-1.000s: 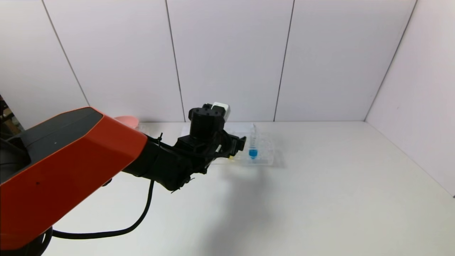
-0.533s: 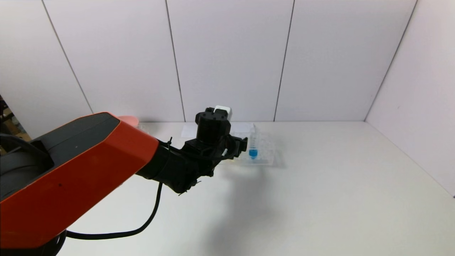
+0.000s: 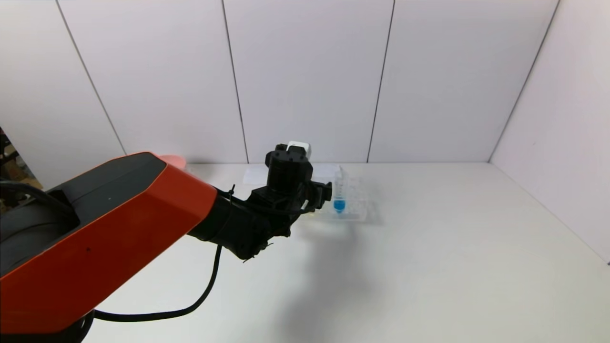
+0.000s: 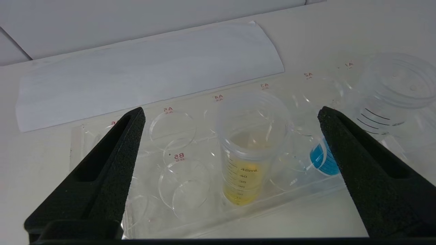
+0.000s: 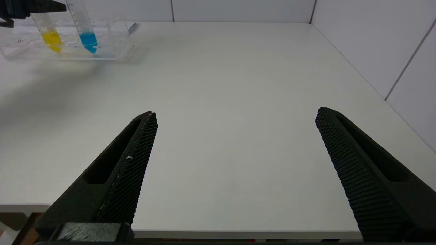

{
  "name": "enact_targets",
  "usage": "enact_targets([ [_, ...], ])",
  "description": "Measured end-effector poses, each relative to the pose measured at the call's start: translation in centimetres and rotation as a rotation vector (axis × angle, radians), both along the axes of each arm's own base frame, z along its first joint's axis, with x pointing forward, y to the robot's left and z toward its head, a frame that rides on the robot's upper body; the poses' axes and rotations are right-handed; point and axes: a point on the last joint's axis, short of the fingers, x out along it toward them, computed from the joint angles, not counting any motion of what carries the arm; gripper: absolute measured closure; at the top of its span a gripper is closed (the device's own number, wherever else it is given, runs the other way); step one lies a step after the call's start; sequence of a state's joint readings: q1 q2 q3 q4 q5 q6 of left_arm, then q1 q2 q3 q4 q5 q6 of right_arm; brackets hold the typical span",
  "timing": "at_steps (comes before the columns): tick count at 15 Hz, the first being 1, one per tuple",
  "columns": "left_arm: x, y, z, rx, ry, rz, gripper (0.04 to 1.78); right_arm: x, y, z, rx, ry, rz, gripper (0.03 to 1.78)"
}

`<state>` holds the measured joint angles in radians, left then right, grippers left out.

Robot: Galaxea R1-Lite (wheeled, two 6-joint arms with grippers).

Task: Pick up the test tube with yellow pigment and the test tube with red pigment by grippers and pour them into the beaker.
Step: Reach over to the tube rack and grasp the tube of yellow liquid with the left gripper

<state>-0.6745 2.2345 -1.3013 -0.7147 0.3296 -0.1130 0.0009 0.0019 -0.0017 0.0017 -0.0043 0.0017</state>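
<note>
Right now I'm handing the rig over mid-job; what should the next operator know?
Left end effector: open, fingers either side of the clear graduated tube with yellow liquid, not gripping it.
Right end effector: open, parked over bare white table, away from the rack.
Yellow tube and the clear tube with blue liquid stand upright in the clear plastic rack.
The red tube and the beaker are not visible in any view.
Done: nothing picked up or poured.
Left: grasp yellow tube, find the red tube and the beaker, pour both.
</note>
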Motion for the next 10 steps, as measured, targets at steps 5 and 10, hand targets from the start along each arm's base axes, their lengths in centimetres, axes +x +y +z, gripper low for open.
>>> enact_targets([
  [5,0.24,-0.33,-0.56,-0.007,0.009,0.007,0.05,0.0,0.0,0.0,0.0,0.0,0.0,0.11],
  [10,0.44,-0.63,-1.01,-0.001,0.007,0.033,0.05,0.0,0.0,0.0,0.0,0.0,0.0,0.11],
])
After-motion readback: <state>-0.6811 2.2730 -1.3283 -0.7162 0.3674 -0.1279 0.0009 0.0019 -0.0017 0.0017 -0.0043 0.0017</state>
